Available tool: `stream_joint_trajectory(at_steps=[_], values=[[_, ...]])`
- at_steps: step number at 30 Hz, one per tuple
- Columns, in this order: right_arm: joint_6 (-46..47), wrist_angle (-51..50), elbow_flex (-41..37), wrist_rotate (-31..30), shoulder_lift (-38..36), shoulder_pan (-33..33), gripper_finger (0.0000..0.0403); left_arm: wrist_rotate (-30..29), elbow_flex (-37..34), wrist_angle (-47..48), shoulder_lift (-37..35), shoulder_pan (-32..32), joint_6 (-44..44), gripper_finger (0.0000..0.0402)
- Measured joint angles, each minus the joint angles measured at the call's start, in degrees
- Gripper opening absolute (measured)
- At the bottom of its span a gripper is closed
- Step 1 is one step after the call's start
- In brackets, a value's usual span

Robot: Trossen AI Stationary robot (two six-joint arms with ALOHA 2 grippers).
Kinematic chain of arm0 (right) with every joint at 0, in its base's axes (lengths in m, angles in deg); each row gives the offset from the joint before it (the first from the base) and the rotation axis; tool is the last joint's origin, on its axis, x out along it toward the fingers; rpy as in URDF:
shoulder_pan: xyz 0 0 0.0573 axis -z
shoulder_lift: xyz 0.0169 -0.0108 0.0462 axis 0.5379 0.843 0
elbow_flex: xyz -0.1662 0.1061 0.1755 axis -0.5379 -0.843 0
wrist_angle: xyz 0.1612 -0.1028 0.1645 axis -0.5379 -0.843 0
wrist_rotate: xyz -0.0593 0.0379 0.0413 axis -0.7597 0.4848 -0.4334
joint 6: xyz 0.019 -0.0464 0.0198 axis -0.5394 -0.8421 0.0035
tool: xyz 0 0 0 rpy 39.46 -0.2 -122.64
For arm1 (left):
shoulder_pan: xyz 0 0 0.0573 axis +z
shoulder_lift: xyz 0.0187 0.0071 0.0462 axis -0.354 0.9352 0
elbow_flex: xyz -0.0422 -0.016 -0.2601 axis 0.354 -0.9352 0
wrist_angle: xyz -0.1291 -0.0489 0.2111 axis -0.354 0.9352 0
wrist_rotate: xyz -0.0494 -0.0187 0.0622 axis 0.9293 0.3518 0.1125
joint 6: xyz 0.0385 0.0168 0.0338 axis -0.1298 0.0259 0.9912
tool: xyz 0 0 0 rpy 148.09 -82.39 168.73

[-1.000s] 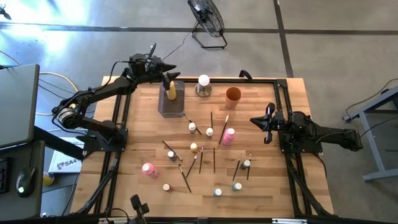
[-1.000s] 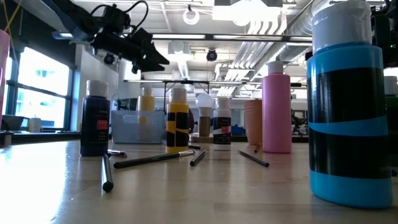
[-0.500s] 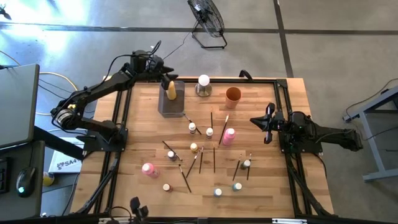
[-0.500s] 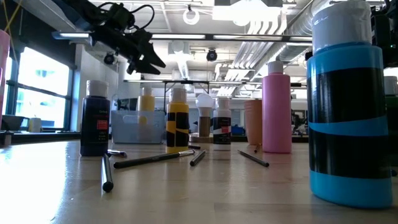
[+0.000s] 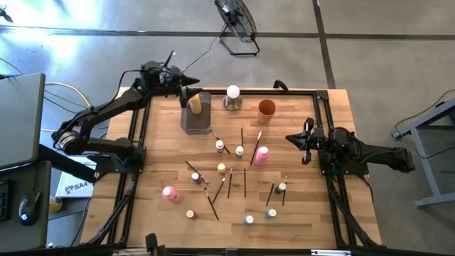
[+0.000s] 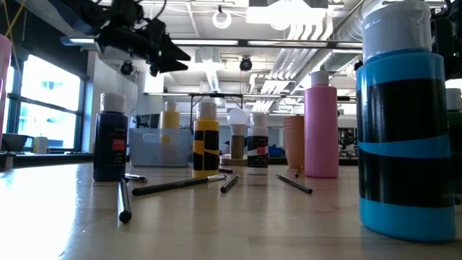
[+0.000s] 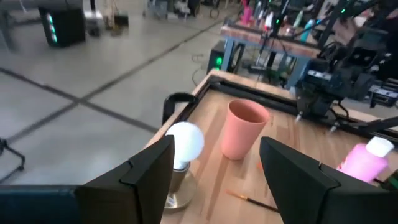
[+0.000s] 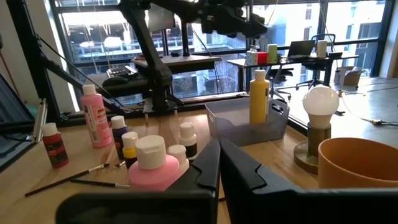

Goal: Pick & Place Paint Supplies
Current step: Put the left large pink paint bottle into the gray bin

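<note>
Yellow paint bottle (image 5: 195,102) is standing upright inside the grey tray (image 5: 190,122), right below and just in front of the left claw (image 5: 186,76), which hangs in the air over the far edge of the bench (image 5: 306,206) with its fingers spread wide and nothing between them. From that claw's own camera you look past the two dark fingers (image 7: 144,176) at the white ball on a metal base (image 7: 183,144), with the orange cup (image 7: 244,127) just beyond it.

The right claw (image 5: 291,137) sits low over its own side of the bench, fingers pressed together, holding nothing. Closest thing to it is a pink bottle (image 5: 261,155), just in front of its tips and a bit nearer the front edge. The second pink bottle (image 5: 170,193) is well apart from both claws, over on the left arm's side by the near edge.

The rest of the supplies are scattered across the middle of the bench, between the two claws and closer to the right one: tiny white-capped bottles (image 5: 220,146) standing here and there, and thin dark paintbrushes (image 5: 244,182) lying flat among them at all angles. One brush (image 5: 255,147) lies right beside the pink bottle near the right claw. In the low view a teal bottle (image 6: 403,126) fills the near edge, so it's well away from the left claw.
</note>
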Motion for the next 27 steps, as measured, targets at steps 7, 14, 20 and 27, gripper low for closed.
stream_joint_trajectory(at_steps=[7,14,20,27], values=[[-0.07,-0.53,0.02,0.09,-0.01,0.01,0.0004,-0.78,-7.85,-0.5,-10.01,0.0,-1.06,0.0234],[0.0,-0.64,0.02,0.09,0.01,0.0,0.0004,-0.66,-13.84,-0.45,-23.09,0.0,-0.53,0.0234],[0.0,-0.66,0.02,0.09,0.0,0.01,0.0004,3.09,-18.81,-0.36,-34.64,0.01,-0.95,0.0234],[0.02,-0.69,0.0,0.06,0.01,0.0,0.0004,16.01,-24.99,2.76,-46.77,0.02,-1.12,0.0234]])
